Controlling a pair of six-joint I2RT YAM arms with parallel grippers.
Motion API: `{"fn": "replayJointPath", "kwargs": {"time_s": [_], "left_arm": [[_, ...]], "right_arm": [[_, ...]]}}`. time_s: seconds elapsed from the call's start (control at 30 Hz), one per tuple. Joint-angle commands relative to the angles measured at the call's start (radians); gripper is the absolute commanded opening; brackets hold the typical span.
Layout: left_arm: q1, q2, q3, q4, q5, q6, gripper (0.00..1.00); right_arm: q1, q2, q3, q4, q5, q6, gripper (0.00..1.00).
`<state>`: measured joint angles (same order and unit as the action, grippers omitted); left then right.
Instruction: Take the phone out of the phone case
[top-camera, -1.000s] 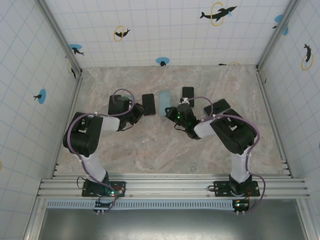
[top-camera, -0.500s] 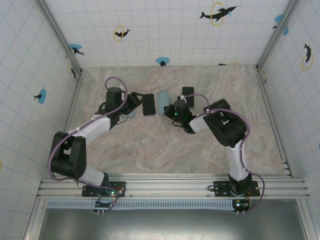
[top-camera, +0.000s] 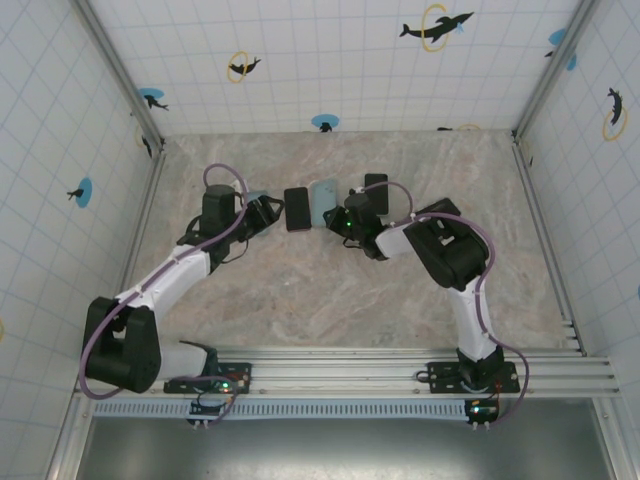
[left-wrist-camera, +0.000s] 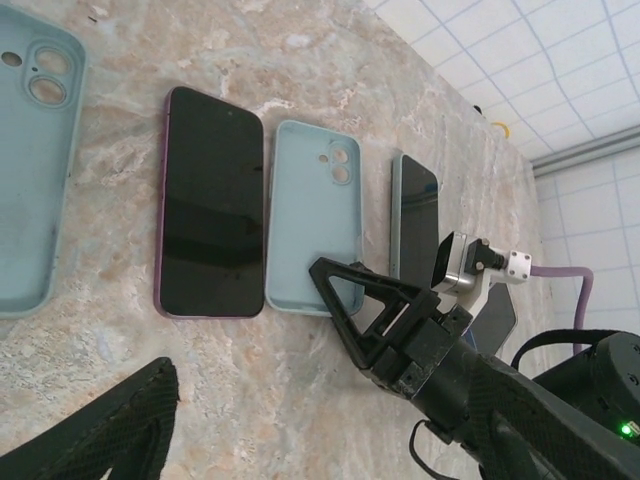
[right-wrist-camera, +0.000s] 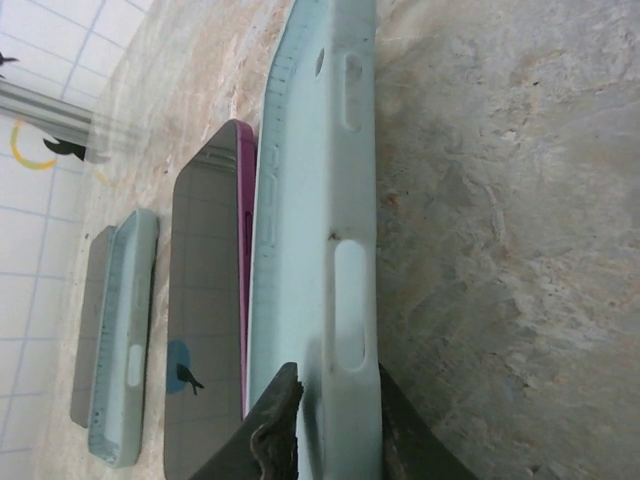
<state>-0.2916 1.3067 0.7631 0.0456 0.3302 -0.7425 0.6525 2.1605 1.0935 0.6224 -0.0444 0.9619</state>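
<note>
The phone (top-camera: 296, 208), dark-screened with a purple rim, lies face up on the table, out of the light blue phone case (top-camera: 323, 203) that rests right beside it. In the left wrist view the phone (left-wrist-camera: 212, 215) and the case (left-wrist-camera: 315, 230) lie side by side beyond my left gripper (left-wrist-camera: 240, 320), which is open and holds nothing. My left gripper (top-camera: 268, 212) sits just left of the phone. My right gripper (right-wrist-camera: 335, 385) is partly open around the near end of the case (right-wrist-camera: 315, 200), with the phone (right-wrist-camera: 205, 300) just beyond. In the top view my right gripper (top-camera: 338, 218) is at the case's right edge.
A second light blue case (left-wrist-camera: 35, 170) lies left of the phone, and a second dark phone (left-wrist-camera: 415, 225) lies right of the first case, near the right arm. Tiled walls enclose the marble table (top-camera: 300, 300), with open surface toward the arm bases.
My left arm has stretched out, and its gripper has drawn back a little left of the phone and opened wider. My right gripper has lowered slightly at the case.
</note>
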Motion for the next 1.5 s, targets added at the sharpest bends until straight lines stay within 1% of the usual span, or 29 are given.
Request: {"fn": "replayJointPath", "kwargs": {"time_s": [0.0, 0.07, 0.37, 0.53, 0.67, 0.8, 0.93, 1.1, 1.23, 1.37, 1.47], "left_arm": [[0.008, -0.027, -0.013, -0.036, -0.009, 0.037, 0.79], [0.008, -0.028, -0.016, -0.036, -0.009, 0.038, 0.79], [0.009, -0.018, -0.025, -0.033, 0.002, 0.045, 0.80], [0.012, -0.009, -0.025, -0.026, 0.010, 0.045, 0.80], [0.012, 0.000, -0.020, -0.020, 0.016, 0.041, 0.80], [0.013, 0.005, -0.019, -0.019, 0.023, 0.041, 0.80], [0.012, 0.009, -0.021, -0.016, 0.023, 0.041, 0.80], [0.013, 0.017, -0.024, -0.013, 0.029, 0.041, 0.80], [0.012, 0.016, -0.022, -0.015, 0.030, 0.045, 0.80], [0.014, 0.013, -0.012, -0.021, 0.036, 0.050, 0.80], [0.012, 0.004, -0.013, -0.011, 0.055, 0.048, 0.81]], "right_arm": [[-0.006, -0.007, 0.036, -0.057, 0.010, -0.059, 0.20], [-0.010, -0.018, 0.036, -0.075, 0.010, -0.080, 0.18], [-0.023, -0.042, 0.014, -0.111, -0.039, -0.123, 0.18], [-0.028, -0.052, 0.018, -0.132, -0.046, -0.145, 0.22], [-0.027, -0.054, 0.044, -0.167, -0.040, -0.180, 0.30], [-0.027, -0.069, 0.077, -0.232, 0.000, -0.248, 0.33], [-0.025, -0.080, 0.122, -0.318, 0.044, -0.335, 0.40], [-0.028, -0.092, 0.155, -0.378, 0.077, -0.413, 0.48], [-0.038, -0.114, 0.175, -0.398, 0.072, -0.457, 0.58], [-0.064, -0.156, 0.172, -0.429, 0.031, -0.499, 0.67], [-0.083, -0.206, 0.174, -0.512, 0.074, -0.591, 0.77]]}}
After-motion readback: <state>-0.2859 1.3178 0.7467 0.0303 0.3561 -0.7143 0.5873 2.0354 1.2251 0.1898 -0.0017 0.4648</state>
